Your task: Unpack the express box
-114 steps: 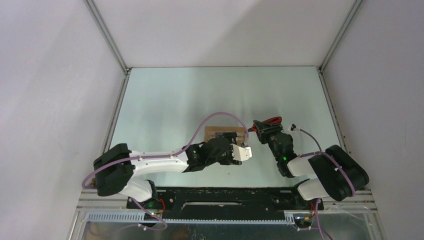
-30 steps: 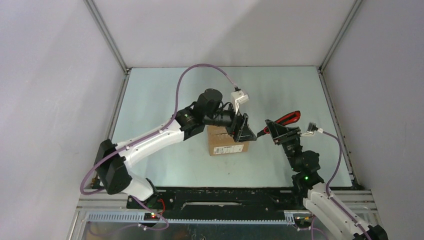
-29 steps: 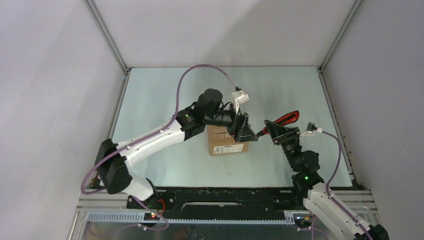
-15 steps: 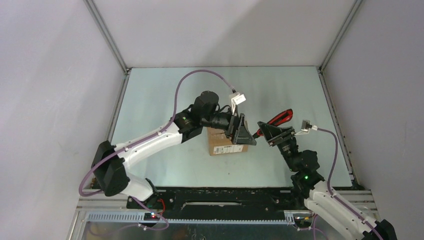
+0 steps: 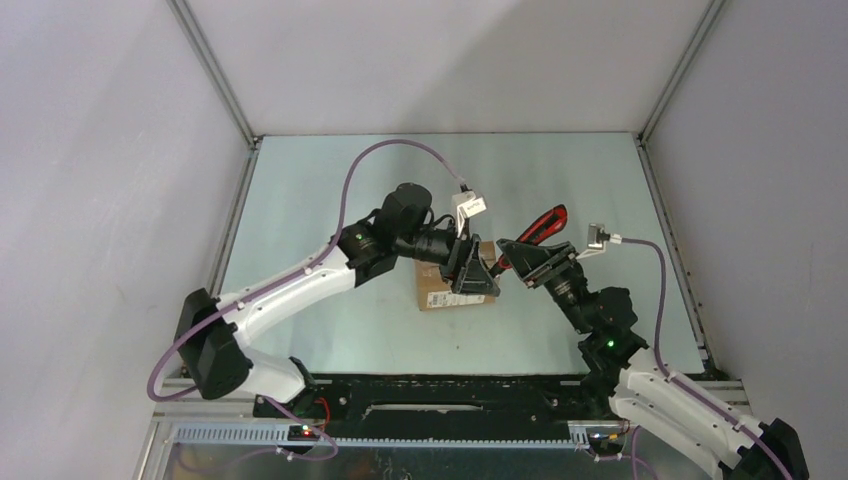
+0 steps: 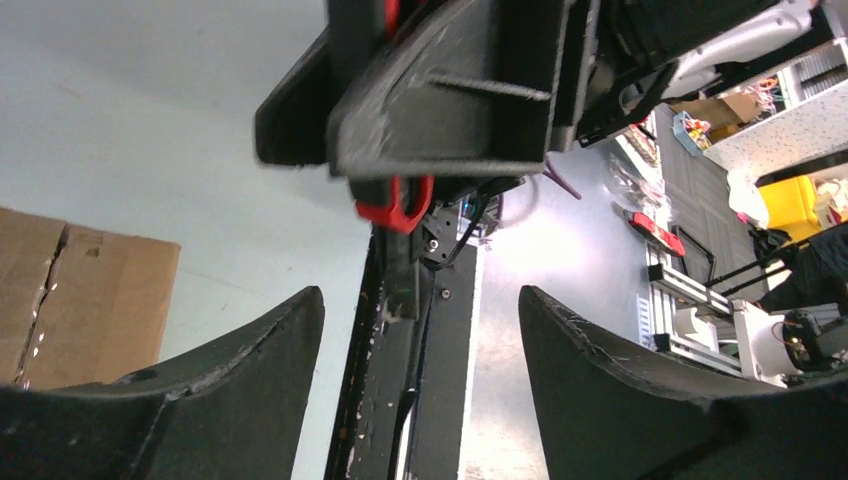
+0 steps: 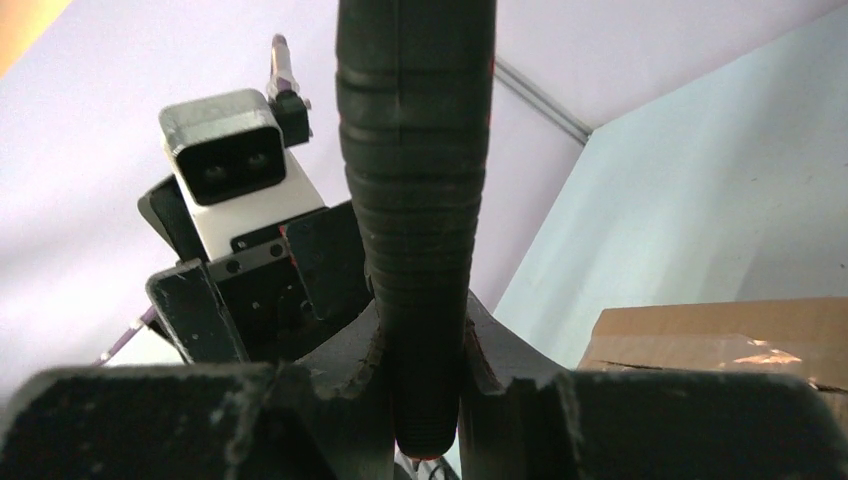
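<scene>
Top view: my left end effector is over the right end of the small brown cardboard express box, which stands mid pale-green surface. My right end effector, just to the right, carries a red-and-black utility knife.
Left wrist: my fingers are spread wide with nothing between them; the express box is at lower left.
Right wrist: my fingers are clamped on the utility knife; the express box is at lower right.

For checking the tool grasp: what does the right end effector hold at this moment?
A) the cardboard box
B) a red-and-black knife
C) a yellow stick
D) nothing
B: the right end effector is shut on the knife, whose ribbed black handle sits between its fingers in the right wrist view.
</scene>
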Robot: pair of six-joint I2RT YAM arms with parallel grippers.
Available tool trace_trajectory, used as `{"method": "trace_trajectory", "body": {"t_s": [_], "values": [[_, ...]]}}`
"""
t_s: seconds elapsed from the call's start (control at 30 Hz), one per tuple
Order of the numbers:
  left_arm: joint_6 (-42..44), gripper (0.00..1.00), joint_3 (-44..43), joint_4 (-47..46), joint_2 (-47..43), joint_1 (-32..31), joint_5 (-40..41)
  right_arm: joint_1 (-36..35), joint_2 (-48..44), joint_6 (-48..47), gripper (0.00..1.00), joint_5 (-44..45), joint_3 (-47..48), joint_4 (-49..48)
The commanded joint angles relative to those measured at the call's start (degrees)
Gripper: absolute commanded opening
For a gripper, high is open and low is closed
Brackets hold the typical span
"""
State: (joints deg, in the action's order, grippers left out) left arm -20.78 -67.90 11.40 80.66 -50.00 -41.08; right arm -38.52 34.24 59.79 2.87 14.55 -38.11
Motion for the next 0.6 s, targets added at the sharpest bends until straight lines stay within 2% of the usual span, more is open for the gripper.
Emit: {"method": "trace_trajectory", "body": {"t_s": [0.0, 0.23, 0.3, 0.33, 0.37, 0.43, 0.47, 0.57], "values": [[0.7, 0.72, 1.5, -4.6, -2.4, 0.0, -5.0, -1.8, 2.1, -3.3, 0.0, -4.6, 5.1, -0.8], [-6.5, 0.44, 6.5, -15.4, -3.3, 0.1, -8.6, -4.7, 2.7, -5.6, 0.0, -3.3, 6.6, 0.3], [-8.3, 0.27, 7.7, -17.9, -3.8, 0.1, -8.8, -5.0, 2.9, -6.0, 0.0, -4.2, 7.1, 0.6], [-9.7, 0.12, 8.3, -19.6, -3.9, 0.2, -8.8, -5.2, 2.6, -6.3, 0.0, -4.1, 7.2, 1.2], [-11.0, 0.02, 8.7, -21.0, -4.0, 0.4, -9.0, -5.3, 2.2, -6.4, 0.0, -3.9, 7.2, 2.1], [-11.6, 0.0, 9.2, -21.8, -4.4, 0.6, -10.0, -5.2, 1.3, -6.8, 0.03, -5.1, 7.3, 3.6], [-10.0, 0.0, 8.8, -20.3, -4.6, 0.6, -10.6, -4.8, 0.5, -6.6, 0.13, -5.8, 7.3, 5.1], [-0.5, 0.0, 6.0, -6.9, -3.9, 0.7, -13.2, -0.6, -2.9, -5.6, 0.33, -11.1, 7.3, 9.9]]}}
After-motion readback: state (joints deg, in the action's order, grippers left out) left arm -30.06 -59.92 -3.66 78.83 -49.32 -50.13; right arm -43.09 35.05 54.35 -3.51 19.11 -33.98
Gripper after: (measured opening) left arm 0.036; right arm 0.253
